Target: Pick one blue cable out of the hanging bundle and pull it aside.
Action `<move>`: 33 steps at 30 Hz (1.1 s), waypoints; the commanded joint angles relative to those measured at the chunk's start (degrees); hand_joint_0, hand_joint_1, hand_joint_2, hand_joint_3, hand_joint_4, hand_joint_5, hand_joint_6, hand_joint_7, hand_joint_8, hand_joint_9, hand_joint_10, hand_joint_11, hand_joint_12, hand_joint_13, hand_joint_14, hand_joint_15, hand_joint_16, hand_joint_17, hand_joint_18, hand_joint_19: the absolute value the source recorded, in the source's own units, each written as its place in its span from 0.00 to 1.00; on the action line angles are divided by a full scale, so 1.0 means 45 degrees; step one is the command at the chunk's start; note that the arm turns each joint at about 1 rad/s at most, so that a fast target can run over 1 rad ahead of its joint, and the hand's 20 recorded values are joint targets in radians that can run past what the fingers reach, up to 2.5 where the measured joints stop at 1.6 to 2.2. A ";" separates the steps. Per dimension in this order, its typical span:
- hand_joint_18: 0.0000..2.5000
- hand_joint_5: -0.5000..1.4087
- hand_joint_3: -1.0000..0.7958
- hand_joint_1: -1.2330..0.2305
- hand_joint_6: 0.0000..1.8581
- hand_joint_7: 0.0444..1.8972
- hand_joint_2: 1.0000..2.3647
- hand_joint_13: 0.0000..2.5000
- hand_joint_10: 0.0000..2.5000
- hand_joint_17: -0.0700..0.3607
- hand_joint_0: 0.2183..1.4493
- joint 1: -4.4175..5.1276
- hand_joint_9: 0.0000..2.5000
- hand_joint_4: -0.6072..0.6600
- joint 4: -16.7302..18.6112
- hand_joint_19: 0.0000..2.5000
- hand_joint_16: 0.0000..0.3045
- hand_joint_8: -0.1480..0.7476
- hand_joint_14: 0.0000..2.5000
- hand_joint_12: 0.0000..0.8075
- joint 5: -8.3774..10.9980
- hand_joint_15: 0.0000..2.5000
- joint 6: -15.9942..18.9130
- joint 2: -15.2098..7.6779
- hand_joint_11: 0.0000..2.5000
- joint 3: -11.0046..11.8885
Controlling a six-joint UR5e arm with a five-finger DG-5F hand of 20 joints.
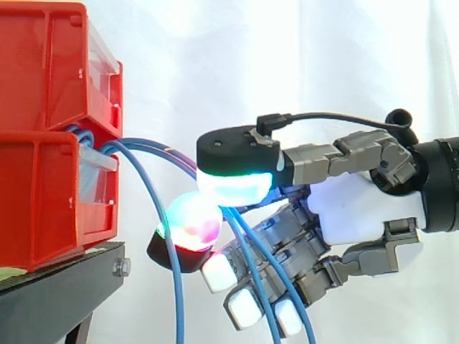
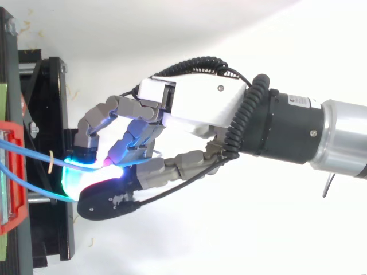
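Note:
Several blue cables (image 1: 159,152) come out from between the two stacked red bins (image 1: 50,136) and hang down. My hand (image 1: 358,208) reaches in from the right with its fingers curled. The thumb pad (image 1: 233,185) glows green and cyan, and a magenta-green fingertip (image 1: 192,219) sits just below it. Two blue cables (image 1: 252,266) run between these pads and drop past the lower fingers. Another blue cable (image 1: 176,301) hangs free to the left. From above, one blue cable (image 2: 34,150) leads straight into the pinch of the hand (image 2: 195,106), and a second cable (image 2: 28,182) runs lower.
The red bins sit on a black stand (image 1: 57,294) at the left, seen from above as a black frame (image 2: 54,114) with the red bin edge (image 2: 14,172) beside it. A white curtain lies behind everything.

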 commanded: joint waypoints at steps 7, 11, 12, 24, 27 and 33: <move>0.34 0.20 0.28 0.51 0.48 0.41 0.00 0.39 0.00 0.49 0.22 -0.0136 0.40 0.54 -0.0392 0.32 0.21 0.48 0.01 0.51 -0.0058 0.20 -0.0053 -0.0002 0.12 0.0401; 0.32 0.20 0.34 0.50 0.48 0.43 0.01 0.38 0.00 0.46 0.28 -0.0136 0.40 0.54 -0.0646 0.33 0.19 0.46 0.01 0.48 -0.0058 0.21 -0.0111 0.0018 0.12 0.0596; 0.33 0.20 0.36 0.49 0.48 0.43 0.01 0.38 0.01 0.47 0.29 -0.0155 0.40 0.54 -0.0705 0.33 0.19 0.47 0.01 0.48 -0.0058 0.21 -0.0111 -0.0002 0.12 0.0616; 0.37 0.20 0.54 0.31 0.50 0.40 0.00 0.40 0.00 0.53 0.31 -0.0194 0.40 0.51 -0.1623 0.29 0.23 0.51 0.01 0.54 -0.0058 0.19 -0.0072 -0.0002 0.12 0.0967; 0.36 0.20 0.55 0.28 0.51 0.42 0.01 0.39 0.00 0.50 0.33 -0.0194 0.39 0.45 -0.1623 0.30 0.21 0.49 0.01 0.51 -0.0058 0.20 -0.0072 0.0018 0.13 0.0967; 0.33 0.19 0.31 0.26 0.50 0.43 0.00 0.37 0.01 0.45 0.36 -0.0194 0.38 0.50 -0.1759 0.31 0.18 0.44 0.01 0.45 -0.0058 0.20 -0.0053 0.0018 0.13 0.0967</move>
